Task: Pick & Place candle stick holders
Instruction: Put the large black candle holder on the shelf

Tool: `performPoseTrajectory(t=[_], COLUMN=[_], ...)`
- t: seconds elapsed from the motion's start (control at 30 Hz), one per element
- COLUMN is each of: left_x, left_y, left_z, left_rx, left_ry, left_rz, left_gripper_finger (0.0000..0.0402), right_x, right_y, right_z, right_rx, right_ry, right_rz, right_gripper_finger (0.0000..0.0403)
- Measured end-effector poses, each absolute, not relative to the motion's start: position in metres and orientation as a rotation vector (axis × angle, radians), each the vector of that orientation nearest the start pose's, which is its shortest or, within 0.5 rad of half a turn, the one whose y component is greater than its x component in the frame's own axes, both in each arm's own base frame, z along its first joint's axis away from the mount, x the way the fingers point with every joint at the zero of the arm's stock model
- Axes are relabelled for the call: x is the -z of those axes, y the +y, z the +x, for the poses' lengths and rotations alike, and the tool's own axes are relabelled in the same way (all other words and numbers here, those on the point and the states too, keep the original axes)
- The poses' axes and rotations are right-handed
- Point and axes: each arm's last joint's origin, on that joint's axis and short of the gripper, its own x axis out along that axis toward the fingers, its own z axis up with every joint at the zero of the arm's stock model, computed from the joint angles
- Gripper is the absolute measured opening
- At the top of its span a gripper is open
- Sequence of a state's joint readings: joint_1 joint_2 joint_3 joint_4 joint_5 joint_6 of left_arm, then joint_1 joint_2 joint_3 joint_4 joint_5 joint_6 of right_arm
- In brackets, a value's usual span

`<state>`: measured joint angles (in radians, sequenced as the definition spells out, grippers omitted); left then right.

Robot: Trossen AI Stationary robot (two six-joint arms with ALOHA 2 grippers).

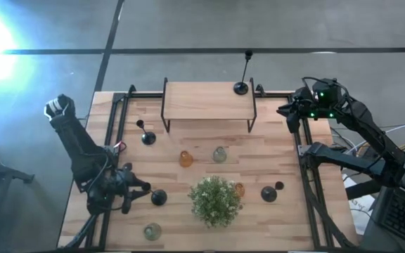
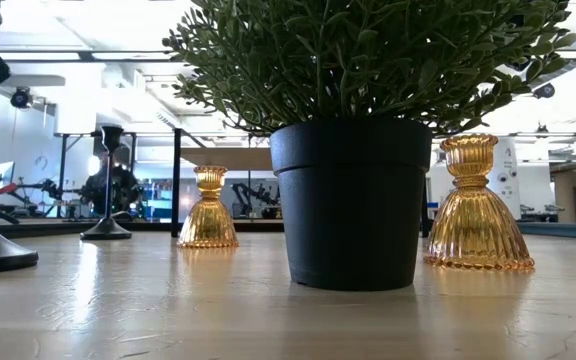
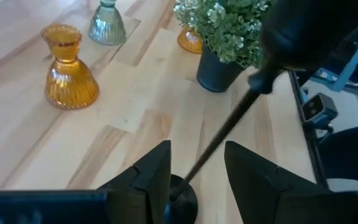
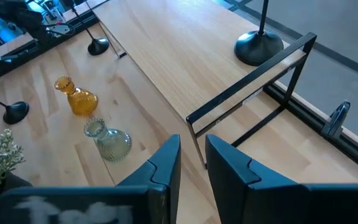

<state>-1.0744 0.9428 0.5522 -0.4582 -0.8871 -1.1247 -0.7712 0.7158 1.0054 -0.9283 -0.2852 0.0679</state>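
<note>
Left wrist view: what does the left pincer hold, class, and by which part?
Nothing yet: the left pincer stands open astride the black holder's stem, well above its base.

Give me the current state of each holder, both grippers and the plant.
Left gripper: open, fingers either side of a black holder's stem.
That black holder: upright on the table, ungripped.
Right gripper: open, waiting at the table's far right edge.
Tall black holder: upright on the raised shelf.
Amber glass holder: upright.
Pale green glass holder: upright.
Potted plant: upright.
</note>
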Motion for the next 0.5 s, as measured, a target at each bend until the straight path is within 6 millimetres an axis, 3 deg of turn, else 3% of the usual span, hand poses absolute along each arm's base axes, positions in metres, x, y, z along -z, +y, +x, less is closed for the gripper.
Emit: performPoseTrajectory(t=[0.5], left_x=[-0.223], left_y=[-0.139], left_z=[0.121], left_rx=[0.003], left_ry=[0.505], left_rz=[-0.355], left_gripper_finger=[0.0154], right_x=[-0.347], right_y=[-0.075], right_z=[0.088], right_rx=[0.523], right_ry=[0.548], right_rz=[0.382], right_gripper_finger=[0.0071])
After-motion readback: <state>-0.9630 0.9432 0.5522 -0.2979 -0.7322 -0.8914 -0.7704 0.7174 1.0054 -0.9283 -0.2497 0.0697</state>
